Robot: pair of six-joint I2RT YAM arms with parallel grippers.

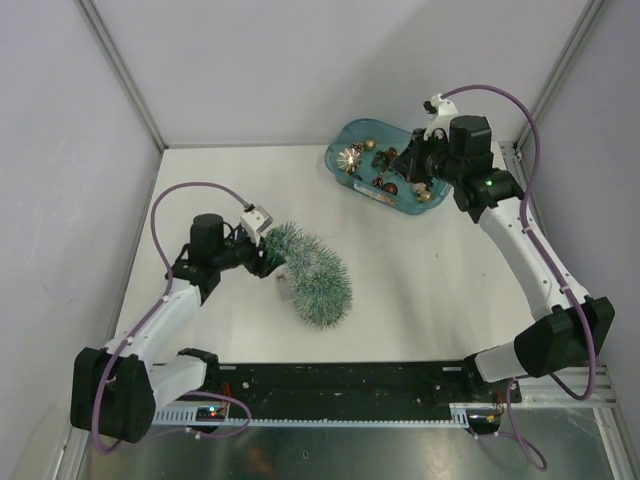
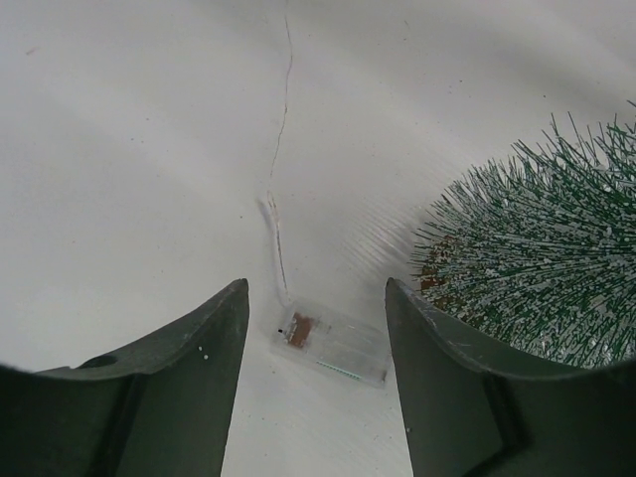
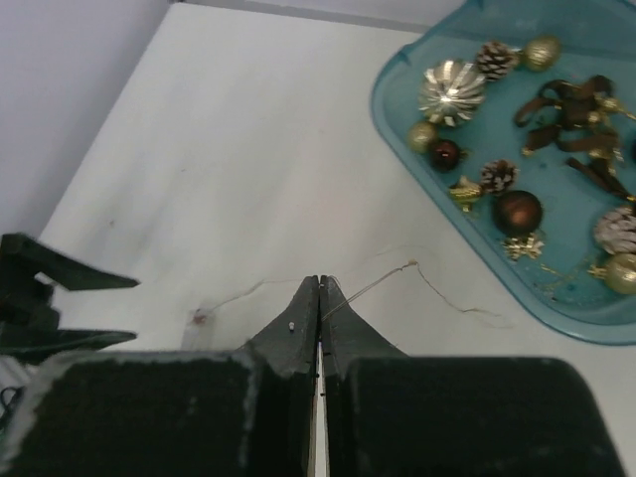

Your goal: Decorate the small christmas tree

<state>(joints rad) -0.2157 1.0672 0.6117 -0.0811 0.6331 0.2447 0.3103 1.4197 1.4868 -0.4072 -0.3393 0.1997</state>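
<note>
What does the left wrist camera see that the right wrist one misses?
Only the left wrist view shows the small christmas tree, its frosted bristles at the right beside open jaws. Only the right wrist view shows the teal tray of ornaments, beyond shut jaws that seem to pinch the thin wire. Both show the white table, that wire, and the small clear box it leads to, faint in the right wrist view.

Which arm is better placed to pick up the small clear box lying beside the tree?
Left. The left gripper stands part open above the table, short of the clear box, beside the small christmas tree. The right gripper is shut and far off, near the teal tray.
</note>
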